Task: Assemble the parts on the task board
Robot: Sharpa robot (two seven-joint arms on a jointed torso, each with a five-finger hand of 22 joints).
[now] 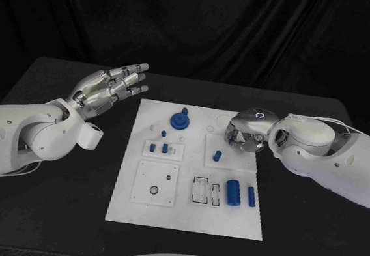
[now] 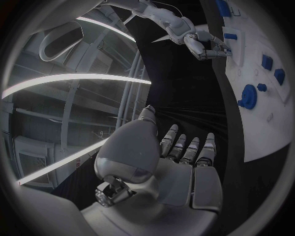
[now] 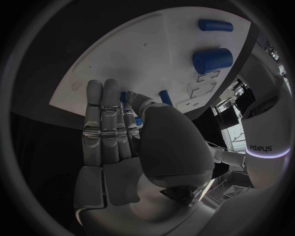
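The right hand (image 1: 244, 136) hung over the task board (image 1: 180, 219) near the board's far right corner, palm down, and hid whatever lay directly under it. In the right wrist view its fingers (image 3: 103, 123) lay side by side, reaching toward the board, with the thumb bent across in front of them; a small blue part (image 3: 125, 98) showed at the fingertips, but whether the hand held it or only hovered beside it could not be made out. Another small blue peg (image 1: 219, 154) lay just beside this hand on the board.

The left hand (image 1: 111, 87) was raised above the black table (image 1: 69, 83) off the board's far left corner, apart from the board, fingers stretched out and spread, holding nothing.

On the board, a blue gear (image 1: 180, 122) sat near the far edge, small blue parts (image 1: 157, 148) stood in the left middle block, and a thick blue cylinder (image 1: 233, 192) with a thinner blue rod (image 1: 251, 196) lay near the right edge. The recesses near the board's near left corner were too small to read.
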